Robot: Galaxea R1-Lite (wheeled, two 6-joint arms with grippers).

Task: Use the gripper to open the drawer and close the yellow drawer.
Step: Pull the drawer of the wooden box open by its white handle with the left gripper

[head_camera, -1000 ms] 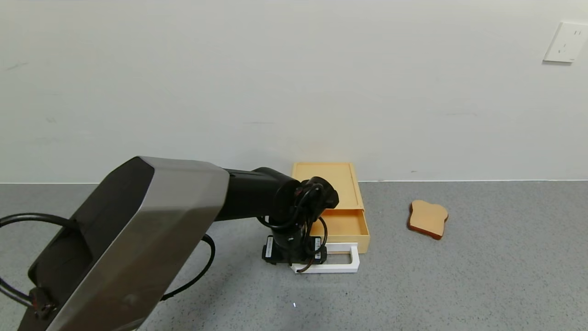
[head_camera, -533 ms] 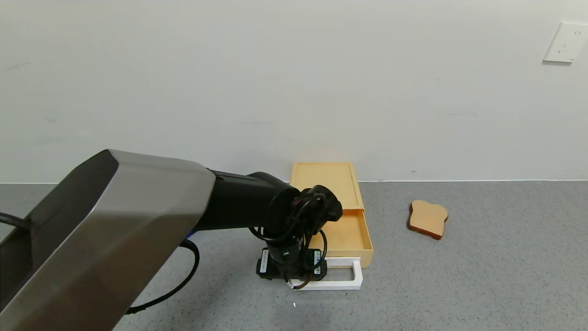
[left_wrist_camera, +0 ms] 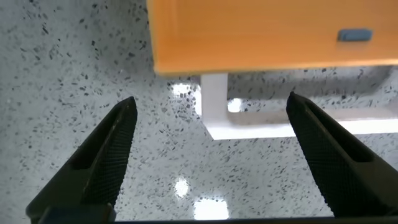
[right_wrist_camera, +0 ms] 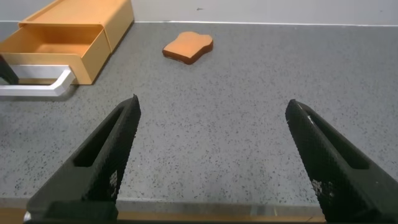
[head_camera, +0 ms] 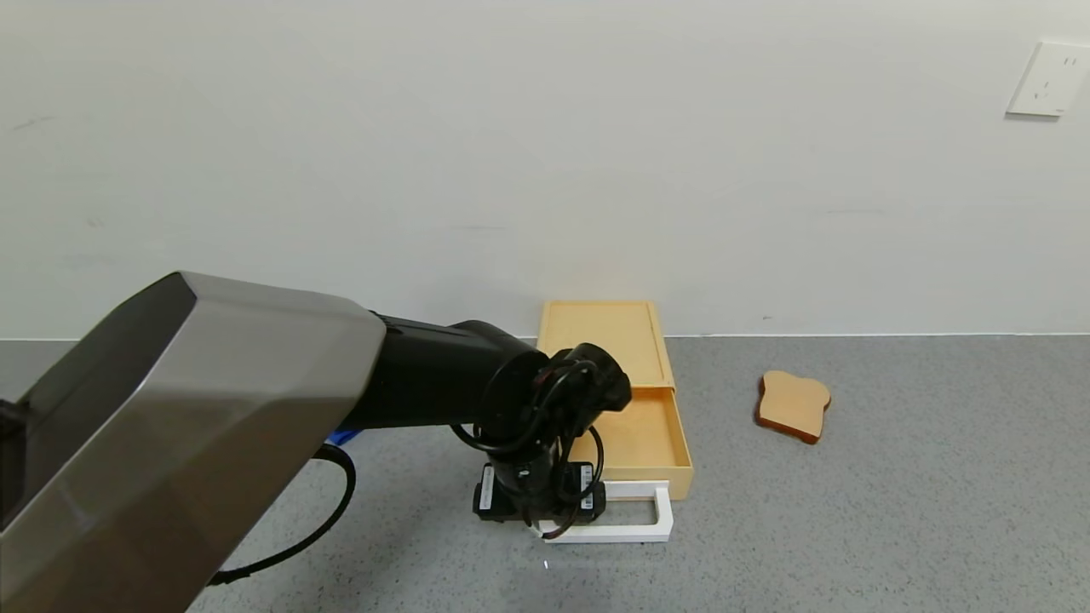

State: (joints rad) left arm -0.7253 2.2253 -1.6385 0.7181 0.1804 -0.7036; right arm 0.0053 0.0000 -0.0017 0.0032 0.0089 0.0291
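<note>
Head view shows my left arm reaching across the grey surface toward a flat yellow box that stands against the white wall. Its drawer is pulled partway out toward me, showing an empty tray. My left hand points down at the left end of the white loop handle on the drawer front. From the left wrist view, the two black fingers are spread wide apart, straddling the corner of the handle with one finger hooked inside it, pulling the drawer out; the drawer's yellow front sits just beyond. I judge the hand is placed this way so the finger inside the loop can pull the drawer open. A tan toast slice lies well apart to the right of the box, out of the drawer's path. My right hand is held well above the table at the front edge, pointing forward, well away from the box, its fingers also spread wide and holding nothing; that arm appears idle.
</note>
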